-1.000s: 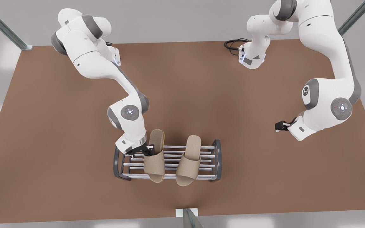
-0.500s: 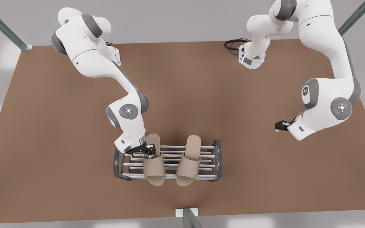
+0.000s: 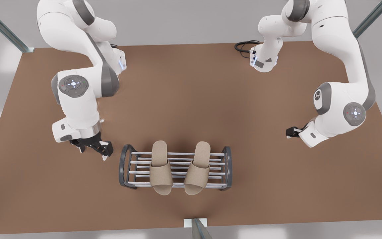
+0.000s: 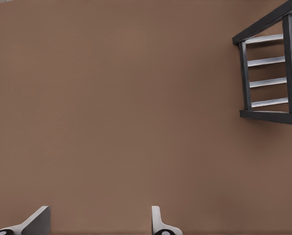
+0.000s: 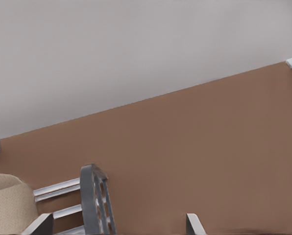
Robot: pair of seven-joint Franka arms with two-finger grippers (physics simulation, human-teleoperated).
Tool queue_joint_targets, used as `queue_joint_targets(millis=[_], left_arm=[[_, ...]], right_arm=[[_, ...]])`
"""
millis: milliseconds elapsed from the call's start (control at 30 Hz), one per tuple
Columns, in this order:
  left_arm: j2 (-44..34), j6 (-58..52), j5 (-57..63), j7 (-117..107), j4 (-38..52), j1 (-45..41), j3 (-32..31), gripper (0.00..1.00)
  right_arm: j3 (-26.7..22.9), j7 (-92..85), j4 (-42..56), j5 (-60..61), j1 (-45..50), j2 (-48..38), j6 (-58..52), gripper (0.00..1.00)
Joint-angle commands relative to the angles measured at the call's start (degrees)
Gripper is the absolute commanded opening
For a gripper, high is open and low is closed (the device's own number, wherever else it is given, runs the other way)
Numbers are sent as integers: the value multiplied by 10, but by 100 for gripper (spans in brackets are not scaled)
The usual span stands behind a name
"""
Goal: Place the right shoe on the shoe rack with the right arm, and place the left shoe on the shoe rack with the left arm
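Note:
Two beige slippers lie side by side on the shoe rack (image 3: 228, 166), toes toward the table's near edge: one (image 3: 160, 167) on the front view's left, the other (image 3: 197, 169) on its right. My left gripper (image 3: 93, 147) hangs open and empty over the table just off the rack's left end frame (image 4: 290, 54); its fingertips (image 4: 36, 221) stand wide apart. My right gripper (image 3: 290, 132) waits open and empty well off the rack's right end. From that wrist I see the end frame (image 5: 93, 196) and part of a slipper (image 5: 9, 205).
A black cable (image 3: 244, 46) lies coiled at the far edge beside an arm base (image 3: 264, 61). Metal posts stand at the far corners and a bracket (image 3: 195, 223) sits at the near edge. Bare brown table surrounds the rack.
My left gripper has let go of the slipper on the front view's left, which now lies flat on the rack. That arm has swung away to the left. The right arm barely moved.

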Motion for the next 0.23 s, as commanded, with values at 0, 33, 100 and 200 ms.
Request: queue_joint_targets(millis=[0,33,100,200], left_arm=[[3,5,25,-3,7,-7,-2,100],[13,4,29,-37,22,-10,-3,100],[29,-4,29,-60,56,-26,-2,100],[29,-4,27,-69,56,-27,-2,100]], right_arm=[[-49,-124,12,-13,-2,7,-103,100],[-63,-193,13,22,-36,3,-100,100],[-107,-340,6,167,-70,-17,-93,100],[-115,-428,-102,234,-80,-99,-95,100]])
